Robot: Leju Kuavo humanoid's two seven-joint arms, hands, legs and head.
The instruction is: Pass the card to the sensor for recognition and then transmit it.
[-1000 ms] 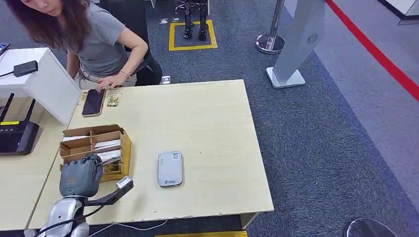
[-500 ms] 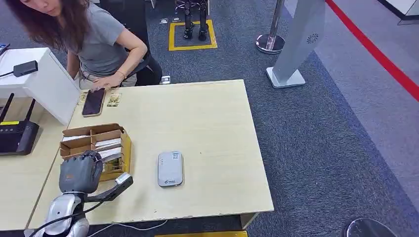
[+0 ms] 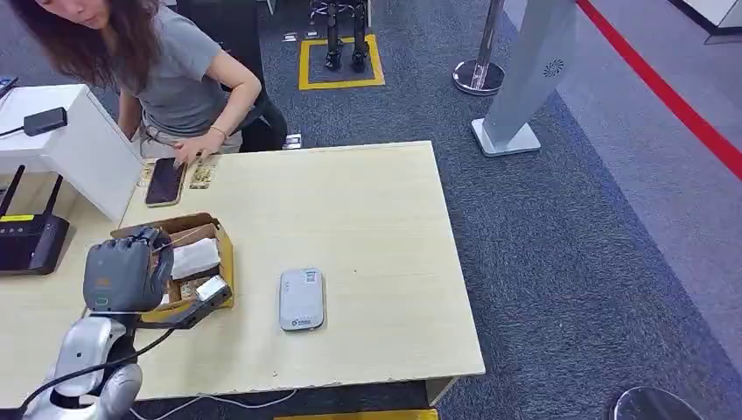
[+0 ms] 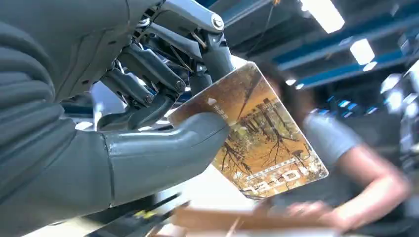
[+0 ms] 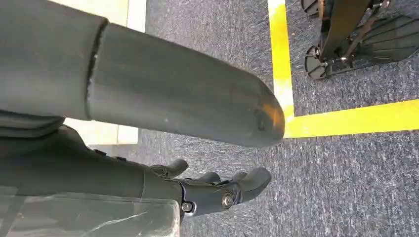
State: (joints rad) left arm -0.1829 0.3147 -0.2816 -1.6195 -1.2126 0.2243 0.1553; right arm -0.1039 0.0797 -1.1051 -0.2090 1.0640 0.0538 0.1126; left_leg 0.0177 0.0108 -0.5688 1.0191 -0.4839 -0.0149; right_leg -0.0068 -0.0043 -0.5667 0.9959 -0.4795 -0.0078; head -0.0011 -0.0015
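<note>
My left hand (image 3: 127, 271) hovers over the cardboard card box (image 3: 225, 255) at the table's left edge. It pinches a card (image 4: 257, 138), printed with autumn trees, between thumb and fingers; in the head view the card (image 3: 194, 258) shows as a thin line at the fingertips. The grey-white sensor (image 3: 302, 298) lies flat on the table, to the right of the box and apart from the hand. My right hand (image 5: 123, 177) hangs over the carpet with its fingers loosely apart and nothing in it.
A person leans over the far left corner, one hand (image 3: 194, 150) by a phone (image 3: 164, 180) and a small card (image 3: 202, 177). A black router (image 3: 31, 241) and a white box (image 3: 74, 144) stand on the left desk. Bare tabletop (image 3: 367, 227) stretches to the right.
My left hand has risen from the near end of the box and moved toward its far side, lifting a card out. The person's hand has shifted slightly near the phone.
</note>
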